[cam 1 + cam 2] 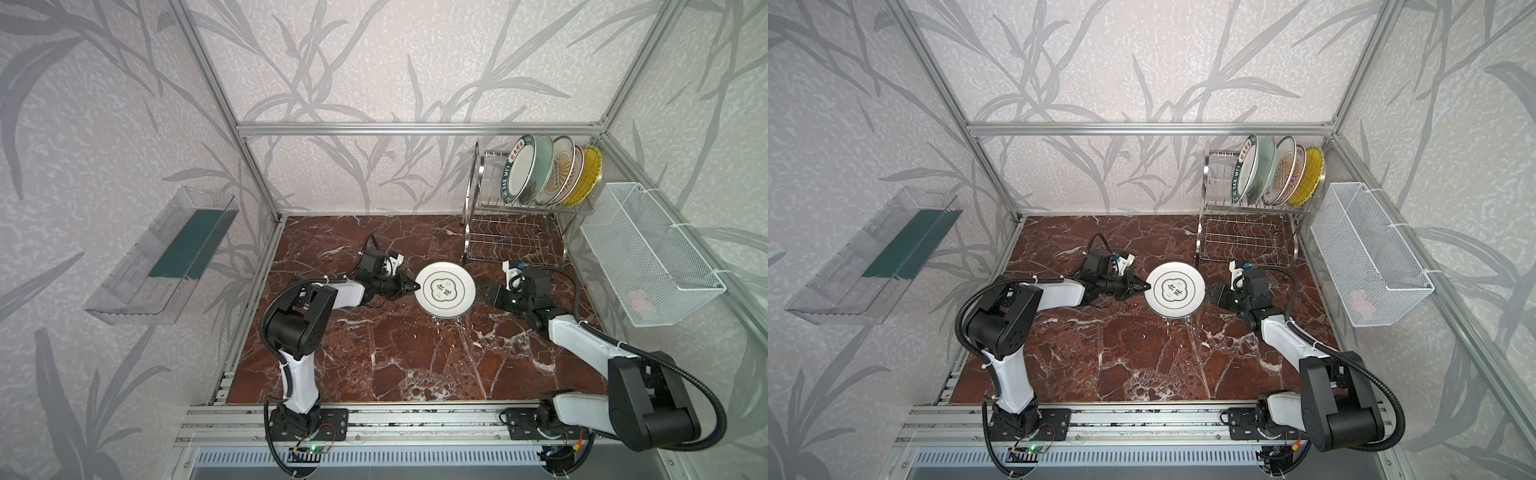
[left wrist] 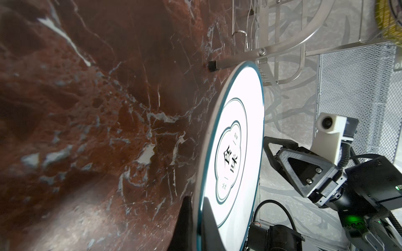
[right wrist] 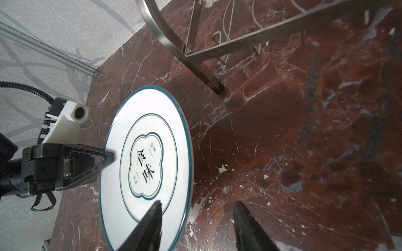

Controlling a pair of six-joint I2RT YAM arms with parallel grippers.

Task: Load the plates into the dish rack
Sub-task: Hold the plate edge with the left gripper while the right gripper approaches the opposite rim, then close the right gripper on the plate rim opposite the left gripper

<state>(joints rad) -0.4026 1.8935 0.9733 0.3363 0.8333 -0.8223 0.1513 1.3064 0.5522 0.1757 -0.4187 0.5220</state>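
Five plates [image 1: 548, 172] stood on edge in upper-tier slots of dish rack [image 1: 510, 245]; lower tier bare. Sixth, cloud-emblem plate [image 1: 444, 291], appeared lifted off marble tabletop [image 1: 395, 353], just in front of rack, face up. Left gripper [image 1: 412, 286] clenched on rim at its own side, probably to raise plate so opposite edge was reachable. Right gripper [image 1: 484, 293] unclenched, jaws apart just short of opposite rim. Judged handover set-up, since rack sat on right arm's side.

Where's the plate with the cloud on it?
In a top view the plate is mid-table, pinched by the left gripper, right gripper opposite, in front of the rack.
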